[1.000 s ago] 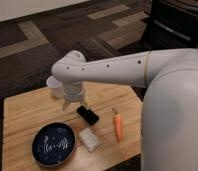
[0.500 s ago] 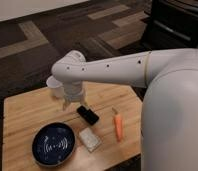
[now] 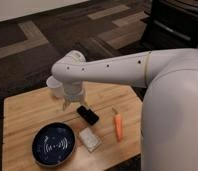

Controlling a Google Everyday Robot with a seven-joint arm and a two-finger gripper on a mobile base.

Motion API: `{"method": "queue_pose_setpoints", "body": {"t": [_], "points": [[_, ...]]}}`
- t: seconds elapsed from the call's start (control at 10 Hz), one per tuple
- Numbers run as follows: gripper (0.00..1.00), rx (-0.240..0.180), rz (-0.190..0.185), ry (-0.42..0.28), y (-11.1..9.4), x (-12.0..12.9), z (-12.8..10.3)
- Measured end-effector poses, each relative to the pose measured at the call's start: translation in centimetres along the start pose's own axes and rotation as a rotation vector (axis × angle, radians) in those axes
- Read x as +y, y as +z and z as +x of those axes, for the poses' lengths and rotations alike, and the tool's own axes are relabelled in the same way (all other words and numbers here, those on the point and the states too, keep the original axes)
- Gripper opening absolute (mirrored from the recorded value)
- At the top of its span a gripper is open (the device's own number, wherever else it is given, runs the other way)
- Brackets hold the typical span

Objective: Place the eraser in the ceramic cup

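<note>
The black eraser [image 3: 88,115] lies flat on the wooden table [image 3: 27,112], just right of the middle. My gripper [image 3: 75,105] hangs from the white arm directly above and slightly left of the eraser, its fingers pointing down and open, with nothing between them. The white ceramic cup [image 3: 53,85] stands at the table's back edge. It is partly hidden behind the arm's wrist, just left of the gripper.
A dark blue patterned plate [image 3: 54,145] sits at the front left. A whitish rectangular block [image 3: 90,139] lies beside it, and an orange carrot [image 3: 119,126] lies to the right. My arm and white body fill the right side.
</note>
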Motion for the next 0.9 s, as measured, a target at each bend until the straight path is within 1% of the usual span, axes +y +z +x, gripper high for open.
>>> {"method": "queue_pose_setpoints", "body": {"t": [0.4,0.5,0.6,0.7,0.8,0.9], "points": [[0.65,-0.001,0.001,0.001,-0.1,0.0,0.0],[0.65,-0.004,0.012,-0.003,-0.2,-0.3,-0.2],[0.65,-0.007,0.035,-0.038,-0.4,-0.8,-0.5],[0.65,-0.014,0.065,-0.103,-0.6,-1.2,-0.9],[0.65,-0.027,0.089,-0.175,-0.6,-1.4,-1.4],[0.65,-0.044,0.113,-0.269,-0.5,-1.8,-2.0]]}}
